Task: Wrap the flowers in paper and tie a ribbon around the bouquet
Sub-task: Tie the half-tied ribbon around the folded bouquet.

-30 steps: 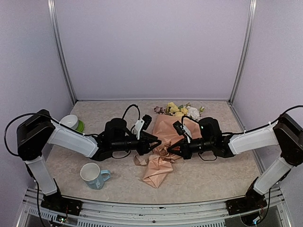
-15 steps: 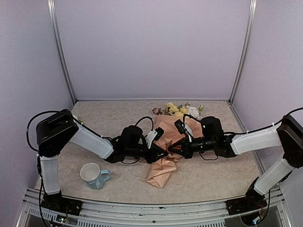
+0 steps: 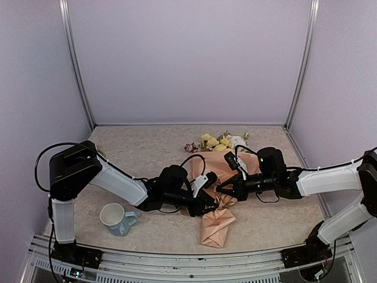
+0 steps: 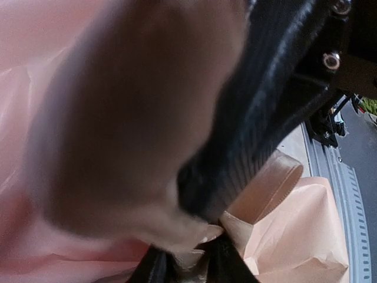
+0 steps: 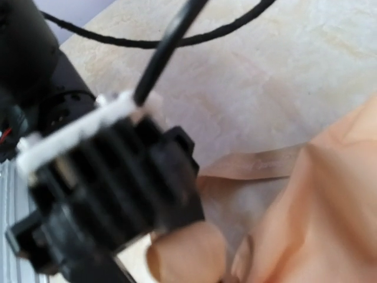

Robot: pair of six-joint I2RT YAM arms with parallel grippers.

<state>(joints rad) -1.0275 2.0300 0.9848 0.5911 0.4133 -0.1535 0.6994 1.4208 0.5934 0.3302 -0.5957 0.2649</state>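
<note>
Item: bouquet [image 3: 221, 162], lying on the worktop [image 3: 135, 147] at centre frame in the top view.

- Flowers [image 3: 213, 141]: yellow, white and pink blooms at the far end, pointing toward the back wall.
- Paper [image 3: 217, 227]: peach-pink and crumpled around the stems, its loose tail running toward the lower edge of the frame.
- Ribbon [image 4: 268, 187]: a tan loop against the paper, seen in the left wrist view.
- Left end effector [image 3: 212, 204]: low at the paper's left side, jaws partly open.
- Right end effector [image 3: 222, 190]: just beside the left one, at the bouquet's waist. It was closed, and whether it pinched anything could not be told.
- Mug [image 3: 116, 217]: white with a blue handle, upright at lower left, well apart from the bouquet.
</note>
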